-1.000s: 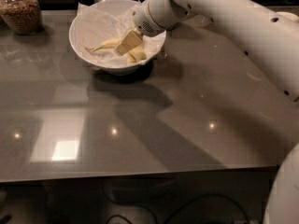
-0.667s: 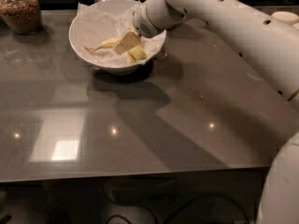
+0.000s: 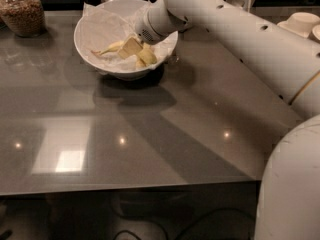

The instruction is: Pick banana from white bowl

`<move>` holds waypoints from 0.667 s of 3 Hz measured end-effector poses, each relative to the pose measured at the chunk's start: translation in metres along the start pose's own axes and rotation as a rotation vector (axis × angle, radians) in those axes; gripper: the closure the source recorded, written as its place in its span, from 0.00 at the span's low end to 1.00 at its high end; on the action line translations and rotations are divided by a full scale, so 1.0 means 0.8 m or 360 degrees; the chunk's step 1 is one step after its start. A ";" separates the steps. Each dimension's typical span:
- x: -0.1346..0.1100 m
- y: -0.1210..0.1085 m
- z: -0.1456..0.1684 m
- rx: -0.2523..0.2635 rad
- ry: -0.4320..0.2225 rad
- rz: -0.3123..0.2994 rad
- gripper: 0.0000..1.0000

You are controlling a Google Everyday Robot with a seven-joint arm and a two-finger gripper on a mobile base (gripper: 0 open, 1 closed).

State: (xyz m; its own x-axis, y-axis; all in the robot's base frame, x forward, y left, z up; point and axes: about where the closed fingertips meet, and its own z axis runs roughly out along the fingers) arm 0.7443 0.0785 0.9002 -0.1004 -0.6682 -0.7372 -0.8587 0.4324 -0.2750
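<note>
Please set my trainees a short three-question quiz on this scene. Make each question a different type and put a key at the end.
1. True or false: the gripper is over the bare table, well clear of the white bowl.
2. What lines the white bowl? A) foil B) crinkled white paper C) green cloth
3. In a few words: where is the banana relative to the gripper?

Key
1. False: the gripper is down inside the white bowl.
2. B.
3. It is in the bowl, right at the gripper, with its thin pointed tip sticking out toward the picture's left.
</note>
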 end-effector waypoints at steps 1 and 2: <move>0.005 0.005 0.018 -0.0032 0.0041 -0.0006 0.33; 0.015 0.011 0.033 -0.0056 0.0117 -0.0046 0.34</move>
State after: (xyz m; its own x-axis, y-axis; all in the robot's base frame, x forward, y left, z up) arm 0.7485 0.0904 0.8724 -0.1107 -0.7233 -0.6816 -0.8788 0.3915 -0.2728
